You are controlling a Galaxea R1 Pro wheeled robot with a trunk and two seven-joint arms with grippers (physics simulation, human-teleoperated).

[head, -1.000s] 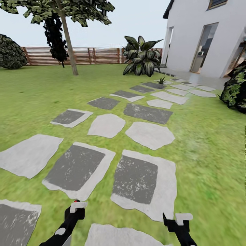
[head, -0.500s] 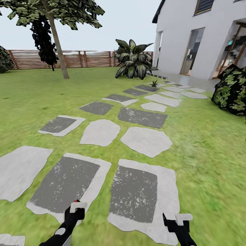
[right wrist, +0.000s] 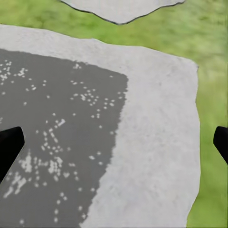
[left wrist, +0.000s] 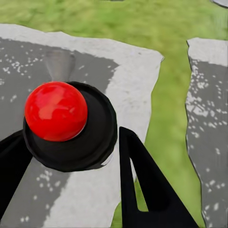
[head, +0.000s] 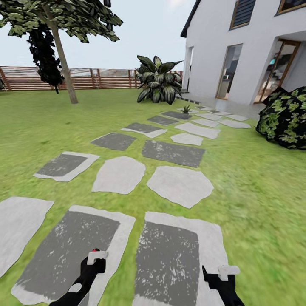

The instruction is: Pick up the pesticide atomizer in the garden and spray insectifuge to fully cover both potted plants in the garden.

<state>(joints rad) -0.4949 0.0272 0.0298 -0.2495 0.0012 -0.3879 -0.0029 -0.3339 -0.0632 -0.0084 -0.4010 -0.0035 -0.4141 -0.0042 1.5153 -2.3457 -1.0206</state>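
I see the pesticide atomizer [left wrist: 69,126], red top up, clamped between the fingers of my left gripper [left wrist: 71,185] above a stepping stone [head: 63,250], the right gripper [right wrist: 114,147] spread wide and holding nothing, and one potted plant [head: 185,109] far ahead on the path.

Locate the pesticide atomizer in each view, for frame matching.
Head view: pesticide atomizer bottom left, only its red top visible, at the left end effector.
Left wrist view: large and close, red top on a black body, between the fingers.
Right wrist view: right end effector open over paving.
Shared landmark: the dark-centred stepping stone.
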